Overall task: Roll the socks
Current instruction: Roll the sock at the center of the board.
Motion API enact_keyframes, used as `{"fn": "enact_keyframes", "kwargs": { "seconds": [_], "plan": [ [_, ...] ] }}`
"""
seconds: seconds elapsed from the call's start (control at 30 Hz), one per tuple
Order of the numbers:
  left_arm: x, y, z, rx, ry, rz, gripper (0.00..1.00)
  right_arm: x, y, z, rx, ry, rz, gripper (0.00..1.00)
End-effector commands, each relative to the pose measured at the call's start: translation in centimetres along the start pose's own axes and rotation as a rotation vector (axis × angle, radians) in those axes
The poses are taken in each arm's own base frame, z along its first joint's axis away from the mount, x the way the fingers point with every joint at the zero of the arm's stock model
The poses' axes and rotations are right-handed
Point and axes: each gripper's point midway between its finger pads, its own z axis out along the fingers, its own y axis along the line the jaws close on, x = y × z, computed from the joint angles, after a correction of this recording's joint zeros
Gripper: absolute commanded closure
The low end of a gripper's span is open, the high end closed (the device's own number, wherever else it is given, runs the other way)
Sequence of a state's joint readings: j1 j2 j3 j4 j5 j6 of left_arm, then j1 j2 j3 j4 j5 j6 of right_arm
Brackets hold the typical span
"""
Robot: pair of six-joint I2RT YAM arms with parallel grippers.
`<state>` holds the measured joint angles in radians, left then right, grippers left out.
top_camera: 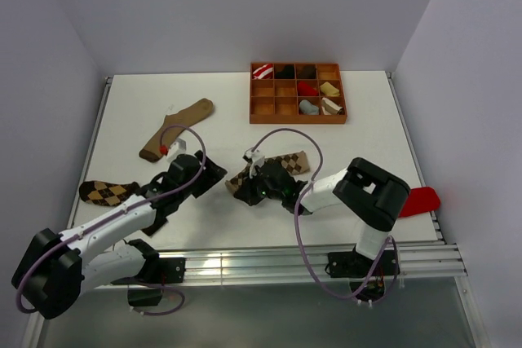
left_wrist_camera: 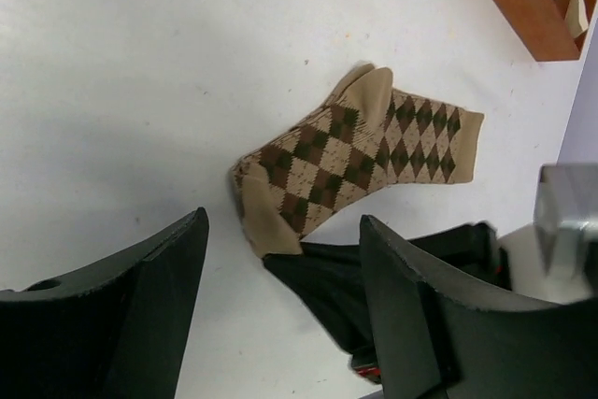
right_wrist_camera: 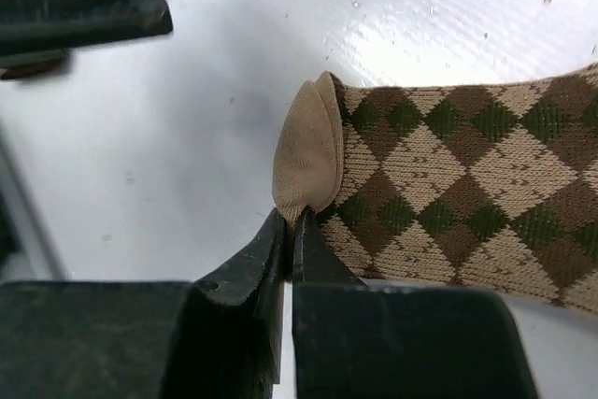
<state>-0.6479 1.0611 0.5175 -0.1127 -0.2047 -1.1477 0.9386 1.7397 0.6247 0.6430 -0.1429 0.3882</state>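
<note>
Well, right gripper (right_wrist_camera: 288, 223): pressed together, its two black wedge-shaped tips meeting on the lower edge of the light sock (right_wrist_camera: 439, 193) at the toe end. I read this as a pinch on a thin fold of fabric.
Left gripper (left_wrist_camera: 285, 231): spread wide. The broad matte-black fingers (left_wrist_camera: 140, 306) stand apart with nothing gripped, and I see it hanging over the table just beside the toe end of the light sock.
Light sock, place: flat on the table near the middle, between the two grippers.
Light sock, fabric: fine knit on a beige ground, with brown and dark green diamonds and thin stitched cross lines. Heel and toe are plain tan, and the leg bends at the heel.
Toe (right_wrist_camera: 306, 156): smooth tan cloth, rounded like a leaf, with two layers showing along its edge.
Dark sock (top_camera: 106, 191): diamond pattern in deeper browns. It lies flat by the left edge of the table, well apart from the light sock.
Long sock (top_camera: 175, 128): plain tan and soft. It lies stretched on a diagonal at the back left, foot end pointing toward the tray.
Tray (top_camera: 298, 118): reddish-brown wood, rectangular, split into square compartments, at the back of the table. Several compartments hold small cloth bundles (top_camera: 307, 88) in striped red and white, black, red, tan and grey, too small for me to tell more.
Table (top_camera: 367, 136): white and matte, with a fine ridged grain that I can see up close from the right wrist.
</note>
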Motion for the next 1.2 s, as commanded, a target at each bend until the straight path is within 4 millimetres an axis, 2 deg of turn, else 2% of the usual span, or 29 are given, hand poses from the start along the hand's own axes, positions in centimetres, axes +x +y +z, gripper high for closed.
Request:
{"fn": "enact_keyframes", "kwargs": {
  "seconds": [0.0,0.03,0.07,0.13,0.17,0.2,0.27,0.3,0.7,0.77,0.93,1.0,1.03,1.1,1.13,1.17],
  "plan": [
    [0.5,-0.4,0.0,0.066,0.000,-0.057,0.30,-1.6,2.8,-1.1,-0.226,-0.016,0.174,1.00],
    [0.6,-0.7,0.1,0.092,0.002,-0.064,0.30,-0.9,2.3,-1.0,-0.235,0.006,0.212,1.00],
    [1.0,-0.2,0.2,0.090,0.012,-0.068,0.29,-1.5,2.3,-1.2,-0.280,0.002,0.267,1.00],
    [1.8,0.0,0.5,0.101,0.037,-0.075,0.30,-0.8,1.5,-1.1,-0.298,0.026,0.333,1.00],
    [2.0,0.1,0.5,0.102,0.044,-0.077,0.30,-1.4,1.2,-1.2,-0.316,0.010,0.378,1.00],
    [2.3,0.3,0.8,0.093,0.054,-0.082,0.31,-0.5,1.0,-1.1,-0.337,0.041,0.409,1.00],
    [2.5,0.3,1.1,0.097,0.059,-0.087,0.33,-0.7,0.9,-1.1,-0.361,0.042,0.461,1.00],
    [2.8,0.6,1.5,0.085,0.066,-0.089,0.33,-0.2,0.4,-1.0,-0.360,0.061,0.483,1.00],
    [4.4,2.0,4.6,0.010,0.106,-0.129,0.39,2.0,-1.3,0.0,-0.296,0.152,0.583,1.00],
    [4.6,2.1,4.9,0.004,0.108,-0.135,0.43,2.1,-1.4,-0.1,-0.291,0.158,0.589,1.00],
    [5.7,3.1,5.6,-0.024,0.141,-0.134,0.62,2.3,-1.7,-0.1,-0.281,0.161,0.596,1.00],
    [6.0,3.4,5.7,-0.036,0.151,-0.128,0.66,2.3,-1.7,-0.1,-0.279,0.162,0.595,1.00],
    [6.1,3.3,5.7,-0.038,0.153,-0.122,0.73,2.1,-1.7,0.0,-0.280,0.159,0.591,1.00],
    [6.3,3.6,5.6,-0.060,0.163,-0.099,0.80,2.0,-1.8,-0.1,-0.269,0.159,0.570,1.00],
    [6.1,3.1,5.7,-0.059,0.160,-0.092,0.87,1.9,-2.0,-0.1,-0.259,0.153,0.551,0.99],
    [6.2,3.8,5.5,-0.100,0.165,-0.075,0.91,1.7,-2.0,-0.1,-0.255,0.148,0.538,0.98]
  ]
}}
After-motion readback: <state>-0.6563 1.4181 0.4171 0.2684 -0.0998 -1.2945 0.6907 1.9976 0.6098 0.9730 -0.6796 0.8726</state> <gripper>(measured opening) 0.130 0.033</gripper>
